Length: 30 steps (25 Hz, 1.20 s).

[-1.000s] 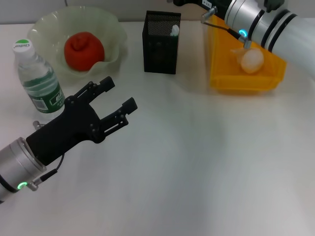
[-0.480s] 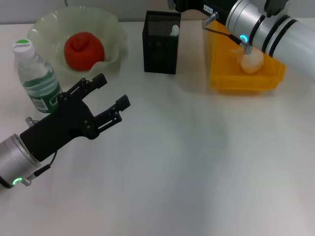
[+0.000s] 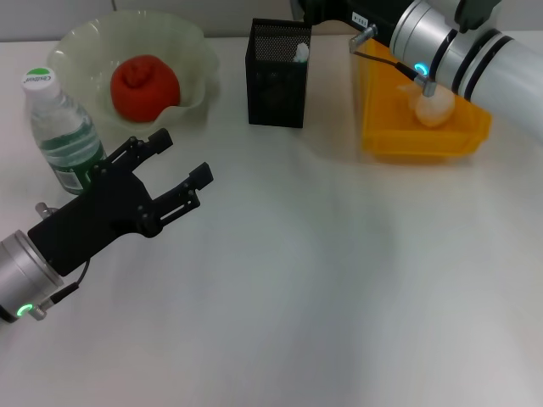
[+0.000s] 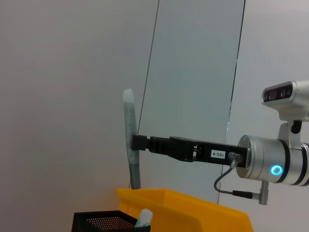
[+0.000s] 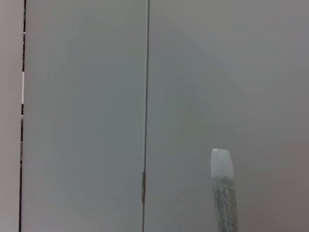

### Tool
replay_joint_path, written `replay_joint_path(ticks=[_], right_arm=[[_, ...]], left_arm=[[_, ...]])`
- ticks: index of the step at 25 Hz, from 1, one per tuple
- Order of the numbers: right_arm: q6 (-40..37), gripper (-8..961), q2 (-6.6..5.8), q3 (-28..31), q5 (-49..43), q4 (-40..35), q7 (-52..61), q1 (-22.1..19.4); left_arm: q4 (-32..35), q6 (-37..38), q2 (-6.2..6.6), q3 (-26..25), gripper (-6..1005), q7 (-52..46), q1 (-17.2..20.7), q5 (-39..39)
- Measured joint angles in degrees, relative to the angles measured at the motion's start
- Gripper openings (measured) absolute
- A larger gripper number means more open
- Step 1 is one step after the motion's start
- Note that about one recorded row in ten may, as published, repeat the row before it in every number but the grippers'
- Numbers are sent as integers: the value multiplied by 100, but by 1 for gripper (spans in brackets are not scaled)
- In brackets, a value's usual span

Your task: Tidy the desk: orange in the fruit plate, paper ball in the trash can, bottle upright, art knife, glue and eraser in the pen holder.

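1. Art knife (image 4: pixel 129 140): the right claw (image 4: pixel 136 142) grips this grey-handled tool near its middle and holds it roughly upright above the pen holder (image 3: pixel 278 72), as the left wrist view shows. In the head view that claw lies past the top edge.
2. Judged step: dropping the knife into the pen holder. To do it well, centre the lower tip over the mesh opening, keep the knife near vertical, lower until the tip is inside the walls, then release. A white-topped item (image 3: pixel 301 53) already stands in the near right corner, so aim for the free side.
3. Risk: the pen holder is light and tall; a tip catching its rim could tip it toward the trash can (image 3: pixel 421 136) just beside it.
4. Left claw (image 3: pixel 171 165): wide open, holding nothing, hovering over the desk (image 3: pixel 339 280) just beside the bottle (image 3: pixel 64 136), which stands upright.
5. Elsewhere: the orange (image 3: pixel 145 86) sits in the fruit plate (image 3: pixel 191 47); the paper ball (image 3: pixel 432 106) lies in the trash can. The eraser is not visible.
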Motion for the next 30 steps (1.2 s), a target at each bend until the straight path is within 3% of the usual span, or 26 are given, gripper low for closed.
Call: replay_joint_path(ticks=[30], right_arm=[[-154, 225, 0, -9, -8, 22, 26, -37]], left_arm=[[-15, 8, -15, 0, 813, 26, -35, 2]])
